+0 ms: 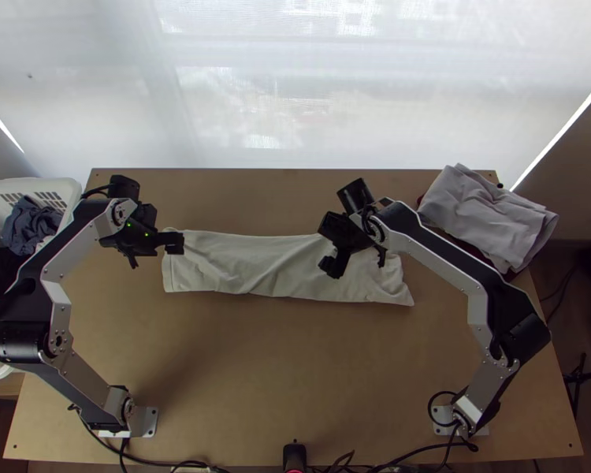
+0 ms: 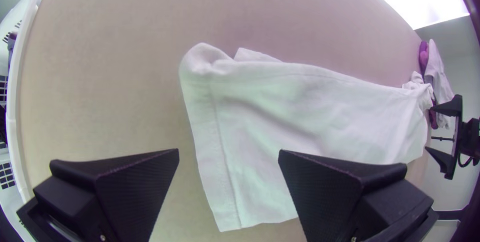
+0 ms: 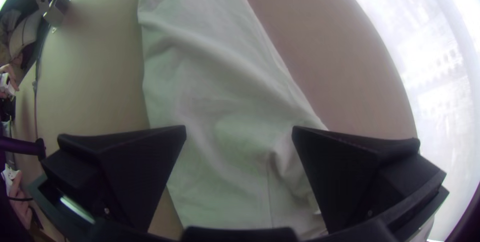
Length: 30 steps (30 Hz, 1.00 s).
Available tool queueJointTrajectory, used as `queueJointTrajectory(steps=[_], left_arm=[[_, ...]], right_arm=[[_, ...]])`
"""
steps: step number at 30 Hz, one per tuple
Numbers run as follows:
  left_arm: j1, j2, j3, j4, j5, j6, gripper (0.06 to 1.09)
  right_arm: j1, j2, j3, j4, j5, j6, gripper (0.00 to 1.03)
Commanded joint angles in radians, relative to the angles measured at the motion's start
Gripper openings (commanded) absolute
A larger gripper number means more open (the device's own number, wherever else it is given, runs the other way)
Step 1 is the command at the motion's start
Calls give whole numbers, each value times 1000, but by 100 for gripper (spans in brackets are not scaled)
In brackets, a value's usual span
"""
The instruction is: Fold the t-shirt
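Left gripper [image 2: 229,150] and right gripper [image 3: 239,127] empty, fingers [image 2: 137,192] wide apart — should pinch T-shirt [image 1: 264,268] hem [image 2: 210,147] through all layers — corners level.

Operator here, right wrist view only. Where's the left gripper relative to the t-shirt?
Observer: The left gripper is at the left end of the t-shirt, by its far corner.
Operator: And where does the shirt finish on the right?
Observer: Beyond the right gripper, in a pointed corner on the near side.
Operator: Anything standing off the shirt's left end?
Observer: Yes, a white basket at the left edge of the table, with dark clothes in it.
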Motion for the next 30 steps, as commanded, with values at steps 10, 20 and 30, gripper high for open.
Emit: queueJointTrajectory(steps=[10,20,30], left_arm=[[-12,61,3,19,-1,-37,102],[-21,121,17,19,4,-61,102],[-63,141,23,16,87,-98,89]], right_arm=[[8,140,-64,94,17,7,98],[-15,183,-64,113,30,5,98],[-20,194,-64,131,34,8,98]])
